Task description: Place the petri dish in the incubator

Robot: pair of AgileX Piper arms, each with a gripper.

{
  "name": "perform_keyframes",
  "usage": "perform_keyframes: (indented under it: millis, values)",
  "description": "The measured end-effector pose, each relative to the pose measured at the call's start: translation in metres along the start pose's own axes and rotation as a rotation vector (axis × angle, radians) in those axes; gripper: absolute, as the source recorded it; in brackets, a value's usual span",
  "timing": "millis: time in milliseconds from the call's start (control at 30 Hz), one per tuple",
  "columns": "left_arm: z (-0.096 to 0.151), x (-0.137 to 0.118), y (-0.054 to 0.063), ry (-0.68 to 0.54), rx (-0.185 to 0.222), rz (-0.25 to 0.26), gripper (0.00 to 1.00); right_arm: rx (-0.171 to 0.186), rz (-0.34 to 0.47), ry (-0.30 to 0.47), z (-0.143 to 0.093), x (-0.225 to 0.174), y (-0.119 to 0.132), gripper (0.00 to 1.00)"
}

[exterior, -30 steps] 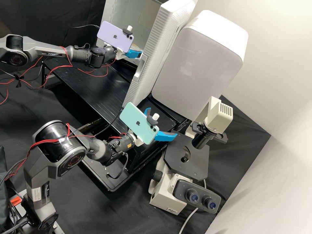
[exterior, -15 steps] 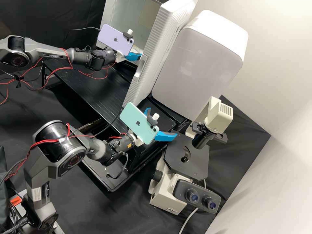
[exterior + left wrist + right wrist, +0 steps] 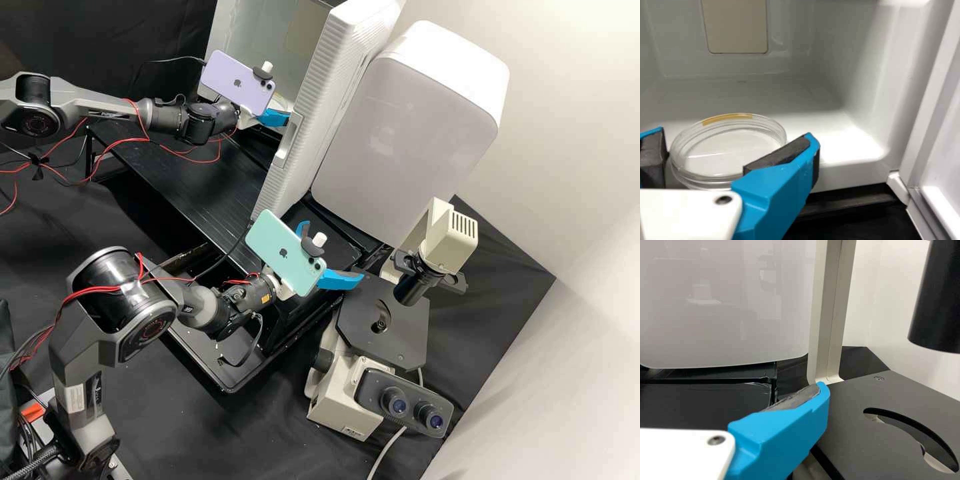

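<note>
Black desk [image 3: 193,180] carries the white incubator [image 3: 855,75], door open, and a microscope [image 3: 387,333] stands at the near right. At the far end, the left gripper [image 3: 735,137] sits at the chamber mouth, jaws pinching the petri dish [image 3: 727,150] just above the front of the floor. Setting it down and letting go look like the steps left. The right gripper [image 3: 337,260] hovers over the microscope stage, jaws spread.

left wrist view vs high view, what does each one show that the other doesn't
Left wrist view: the clear petri dish between the fingers of the left gripper at the front of the white incubator chamber, plus a beige panel on its back wall. High view: the open right gripper by the microscope. Both: the left gripper at the open incubator.
</note>
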Motion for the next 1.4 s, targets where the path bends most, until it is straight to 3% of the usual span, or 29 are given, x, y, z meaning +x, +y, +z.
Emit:
perform_keyframes:
  millis: [400,867,967,1100,1400]
  values:
    - [-0.007,0.001,-0.003,0.014,0.021,-0.013,1.00,0.000,0.000,0.000,0.000,0.000,0.000,1.00]
    - [-0.029,-0.039,-0.005,-0.034,0.170,-0.074,1.00,0.000,0.000,0.000,0.000,0.000,0.000,1.00]
    - [-0.032,-0.048,-0.006,-0.044,0.152,-0.073,1.00,0.000,0.000,0.000,0.000,0.000,0.000,1.00]
    - [-0.033,-0.058,-0.016,-0.074,0.103,-0.108,1.00,0.000,0.000,0.000,0.000,0.000,0.000,1.00]
    - [-0.034,-0.080,-0.023,-0.160,0.122,-0.094,1.00,0.000,0.000,0.000,0.000,0.000,0.000,1.00]
